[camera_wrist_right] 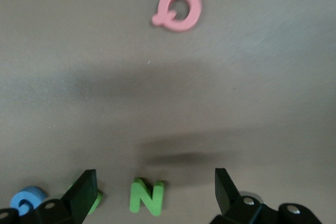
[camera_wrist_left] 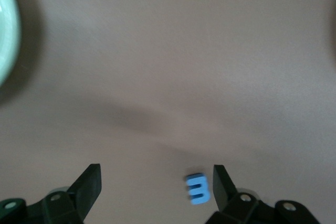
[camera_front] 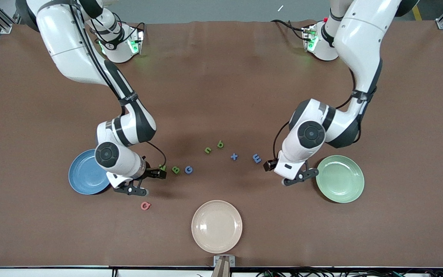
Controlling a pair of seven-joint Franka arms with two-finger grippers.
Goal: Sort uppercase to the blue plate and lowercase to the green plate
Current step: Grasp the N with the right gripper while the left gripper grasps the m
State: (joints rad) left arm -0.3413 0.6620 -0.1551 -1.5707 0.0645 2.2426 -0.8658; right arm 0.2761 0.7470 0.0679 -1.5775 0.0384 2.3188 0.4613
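green N (camera_wrist_right: 147, 196) – right wrist view, partly front view

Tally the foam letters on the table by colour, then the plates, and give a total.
Green letters: 4 (N, B, n, b)
Blue letters: 3 (G, x, m)
Pink letters: 1 (Q)
Plates: 3 (blue plate, green plate, beige plate)
Total: 11

Glossy blue plate (camera_front: 85, 175), glossy green plate (camera_front: 340, 179), matt brown table (camera_front: 221, 77)
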